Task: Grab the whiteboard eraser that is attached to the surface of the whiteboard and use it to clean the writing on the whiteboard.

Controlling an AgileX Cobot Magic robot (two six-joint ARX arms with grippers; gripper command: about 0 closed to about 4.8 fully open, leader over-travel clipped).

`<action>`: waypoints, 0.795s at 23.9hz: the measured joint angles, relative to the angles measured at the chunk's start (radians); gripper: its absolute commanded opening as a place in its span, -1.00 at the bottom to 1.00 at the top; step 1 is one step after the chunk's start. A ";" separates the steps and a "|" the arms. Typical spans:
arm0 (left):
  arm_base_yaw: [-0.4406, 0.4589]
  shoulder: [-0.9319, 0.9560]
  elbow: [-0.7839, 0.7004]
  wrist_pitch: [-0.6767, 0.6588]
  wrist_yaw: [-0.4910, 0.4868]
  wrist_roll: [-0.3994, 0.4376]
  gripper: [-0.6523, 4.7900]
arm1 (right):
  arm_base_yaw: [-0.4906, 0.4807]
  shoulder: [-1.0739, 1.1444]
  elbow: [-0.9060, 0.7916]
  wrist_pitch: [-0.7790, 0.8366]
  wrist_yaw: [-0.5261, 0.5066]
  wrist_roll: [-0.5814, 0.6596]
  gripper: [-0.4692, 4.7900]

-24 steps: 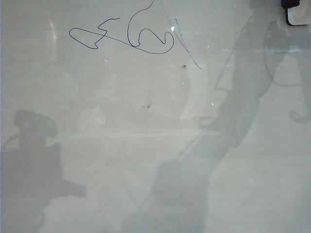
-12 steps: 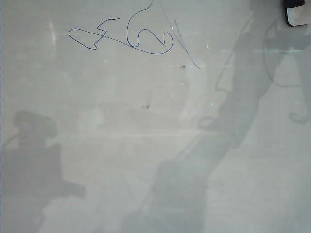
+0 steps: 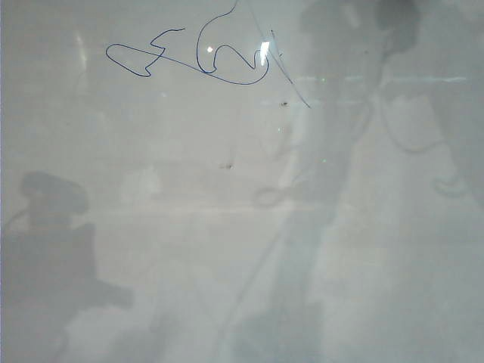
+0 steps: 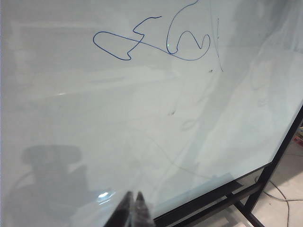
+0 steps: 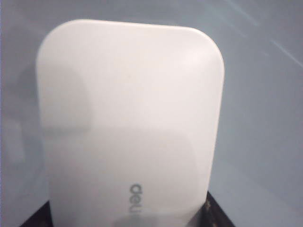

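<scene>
I see the whiteboard (image 3: pixel 227 249) filling the exterior view, glossy and grey-white, with the blue writing (image 3: pixel 198 57) looping across its far left-centre part and a thin slanted line running down just right of it. A couple of small dark specks (image 3: pixel 286 103) sit nearer than the scribble. My left gripper (image 4: pixel 133 210) hovers over the near edge of the board, jaws pressed together, holding nothing. In the right wrist view the whiteboard eraser (image 5: pixel 130 123) fills the picture (white, rounded corners, grey lettering near its base), seated between the dark parts of my right gripper (image 5: pixel 130 220), whose jaws grip it. The eraser itself lies outside the exterior view.
</scene>
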 measured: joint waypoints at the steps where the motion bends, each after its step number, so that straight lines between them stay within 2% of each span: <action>1: 0.000 0.000 0.000 0.000 0.000 0.000 -0.77 | 0.035 0.001 0.023 -0.042 0.036 -0.025 -0.31; 3: 0.000 0.000 0.000 0.000 0.000 0.000 -0.77 | 0.201 0.011 0.125 -0.195 0.200 -0.106 -0.31; 7: 0.000 0.000 0.000 0.000 0.000 0.000 -0.77 | 0.380 0.046 0.220 -0.213 0.380 -0.180 -0.31; 9: 0.000 0.000 0.000 0.000 0.000 0.000 -0.77 | 0.515 0.143 0.323 -0.209 0.547 -0.285 -0.31; 14: 0.000 0.000 0.000 0.000 0.000 0.000 -0.77 | 0.616 0.334 0.482 -0.215 0.698 -0.442 -0.29; 16: 0.000 0.000 0.000 0.000 0.000 0.000 -0.77 | 0.617 0.404 0.544 -0.211 0.749 -0.497 -0.29; 19: 0.000 0.000 0.000 0.000 0.000 0.000 -0.77 | 0.615 0.449 0.575 -0.212 0.768 -0.556 -0.29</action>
